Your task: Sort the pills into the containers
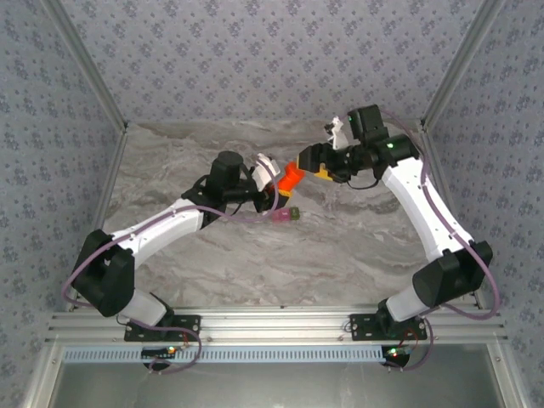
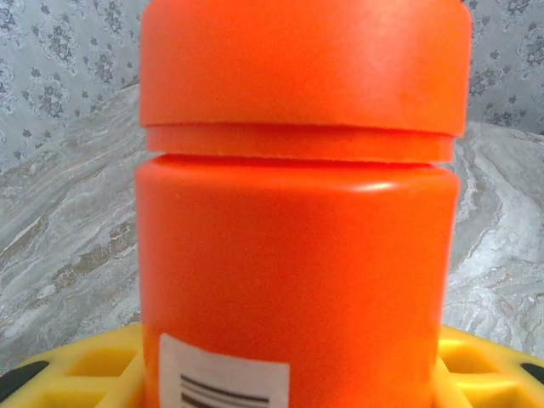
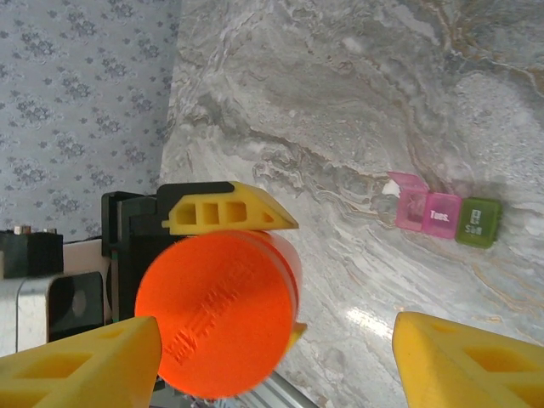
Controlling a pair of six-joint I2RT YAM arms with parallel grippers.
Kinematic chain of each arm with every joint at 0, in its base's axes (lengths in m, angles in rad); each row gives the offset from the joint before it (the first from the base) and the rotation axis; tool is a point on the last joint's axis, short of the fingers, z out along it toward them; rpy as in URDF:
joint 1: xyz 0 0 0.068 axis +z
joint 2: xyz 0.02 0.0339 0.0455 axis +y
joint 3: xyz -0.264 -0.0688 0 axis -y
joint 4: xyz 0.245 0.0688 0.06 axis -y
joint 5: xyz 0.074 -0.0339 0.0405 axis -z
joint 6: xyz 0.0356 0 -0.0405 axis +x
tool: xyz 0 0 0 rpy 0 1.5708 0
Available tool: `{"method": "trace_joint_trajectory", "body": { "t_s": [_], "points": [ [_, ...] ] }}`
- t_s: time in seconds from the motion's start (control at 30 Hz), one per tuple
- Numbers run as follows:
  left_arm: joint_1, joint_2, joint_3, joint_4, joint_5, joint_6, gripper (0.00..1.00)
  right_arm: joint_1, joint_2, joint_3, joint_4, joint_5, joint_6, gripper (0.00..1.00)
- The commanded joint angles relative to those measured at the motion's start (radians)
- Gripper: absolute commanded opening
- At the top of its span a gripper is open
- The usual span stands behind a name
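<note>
The left gripper grips the orange bottle; the containers lie near the middle of the surface. The right gripper, jaws open, I think should centre on the cap before it closes.

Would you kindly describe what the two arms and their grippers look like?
The left arm and right arm have white shells, black joints and bases, and purple-grey cables alongside. The fingers are yellow with cut-outs. A green light glows near the right wrist.

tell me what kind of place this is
Probably a robot test cell: marble-look table, wallpapered panels on aluminium framing, left arm and right arm bolted at the near edge.
</note>
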Motion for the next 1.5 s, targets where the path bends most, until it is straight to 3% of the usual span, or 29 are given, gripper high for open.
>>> {"method": "trace_joint_trajectory", "body": {
  "t_s": [0.0,0.5,0.7,0.97,1.1,1.17,1.3,1.4,1.47],
  "points": [
    [-0.005,-0.024,0.039,-0.003,0.004,-0.001,0.0,0.026,0.026,0.053,0.012,-0.025,0.016,0.74],
    [-0.005,-0.025,0.043,0.001,0.008,0.004,0.0,0.043,0.056,0.034,0.033,-0.049,0.015,0.68],
    [-0.005,-0.024,0.046,0.0,0.007,0.006,0.0,0.043,0.051,0.018,0.039,-0.065,0.013,0.71],
    [-0.004,-0.024,0.056,-0.005,0.007,0.004,0.0,0.04,0.052,-0.007,0.084,-0.14,-0.013,0.54],
    [-0.005,-0.028,0.075,-0.046,0.021,0.02,0.0,0.014,0.052,-0.024,0.084,-0.222,-0.177,0.5],
    [-0.004,-0.031,0.087,-0.069,0.029,0.026,0.0,0.002,0.032,-0.054,0.1,-0.261,-0.3,0.51],
    [-0.001,-0.035,0.088,-0.074,0.052,0.01,0.0,-0.014,0.017,-0.067,0.069,-0.223,-0.543,0.56],
    [-0.001,-0.028,0.086,-0.062,0.06,-0.001,0.0,-0.05,0.02,-0.109,0.195,-0.289,-0.507,0.74],
    [0.0,-0.029,0.094,-0.078,0.053,-0.001,0.0,-0.076,0.016,-0.121,0.24,-0.381,-0.444,0.75]
  ]
}}
